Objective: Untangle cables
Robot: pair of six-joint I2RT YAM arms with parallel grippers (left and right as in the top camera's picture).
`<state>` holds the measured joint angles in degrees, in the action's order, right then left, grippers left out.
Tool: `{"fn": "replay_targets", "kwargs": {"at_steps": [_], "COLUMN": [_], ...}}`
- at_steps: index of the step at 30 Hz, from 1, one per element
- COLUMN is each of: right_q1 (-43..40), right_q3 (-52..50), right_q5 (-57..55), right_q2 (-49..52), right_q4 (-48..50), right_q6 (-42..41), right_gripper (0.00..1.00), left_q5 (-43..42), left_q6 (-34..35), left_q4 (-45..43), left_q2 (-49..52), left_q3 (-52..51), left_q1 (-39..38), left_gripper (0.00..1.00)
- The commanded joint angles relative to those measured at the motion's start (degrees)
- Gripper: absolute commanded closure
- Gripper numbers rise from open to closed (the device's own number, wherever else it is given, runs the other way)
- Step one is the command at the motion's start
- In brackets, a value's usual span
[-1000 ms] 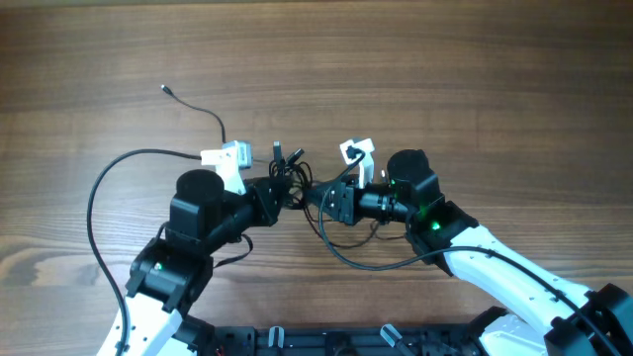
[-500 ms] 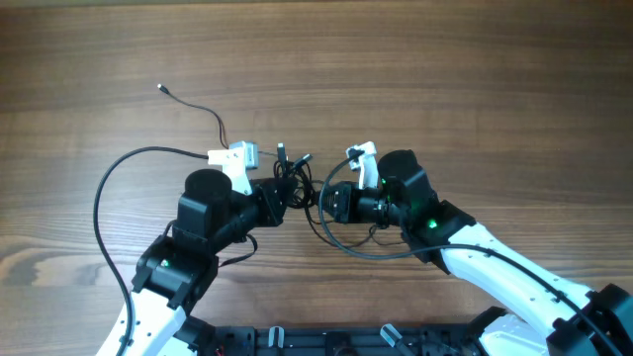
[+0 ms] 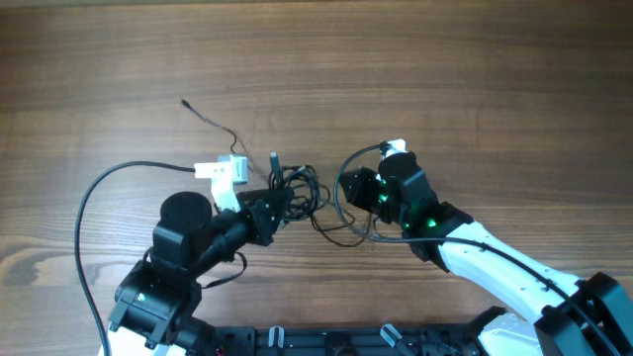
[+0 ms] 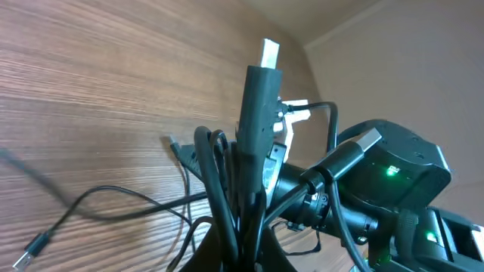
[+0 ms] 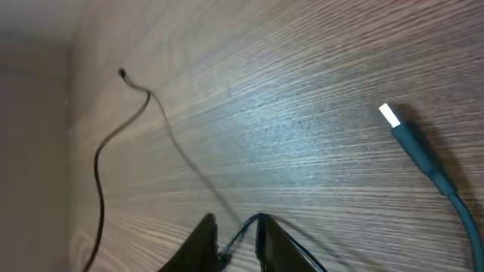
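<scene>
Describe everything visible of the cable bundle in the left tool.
The cable bundle is a knot of thin black cords, rubbery-looking, clamped in the shut left tool and rising from it. A black plug with a whitish tip sticks out on top. One thin strand trails across the wooden table to a small plug end. A loop runs toward the right tool, whose jaws stand apart around one cord.

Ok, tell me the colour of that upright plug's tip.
Whitish plug tip above the cable bundle; clearest in left wrist view.
</scene>
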<state>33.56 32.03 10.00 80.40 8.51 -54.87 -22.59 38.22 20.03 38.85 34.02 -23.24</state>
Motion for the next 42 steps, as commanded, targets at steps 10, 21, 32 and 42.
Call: {"fn": "replay_targets", "kwargs": {"at_steps": [10,21,32,42], "right_q1": [0.72,3.54,-10.56,-20.55], "right_q3": [0.33,0.33,0.33,0.33], "right_q5": [13.42,4.74,-10.75,-14.25], "right_q2": [-21.09,-6.03,-5.55,-5.66], "right_q4": [-7.13,3.15,-11.10,-15.23], "right_q6": [24.90,14.88,3.43,9.14], "right_gripper": [0.21,0.14,0.06,0.00], "left_q5": [3.58,-0.44,-1.62,-1.64], "left_q6": [-1.95,-1.79,-1.86,-1.81], "left_q4": [0.83,1.20,1.90,1.95], "left_q2": [-0.26,-0.24,-0.24,-0.24], "left_q3": [0.70,0.70,0.70,0.70], "left_q1": [0.22,0.20,0.22,0.22], "left_gripper": [0.96,0.96,0.96,0.96]}}
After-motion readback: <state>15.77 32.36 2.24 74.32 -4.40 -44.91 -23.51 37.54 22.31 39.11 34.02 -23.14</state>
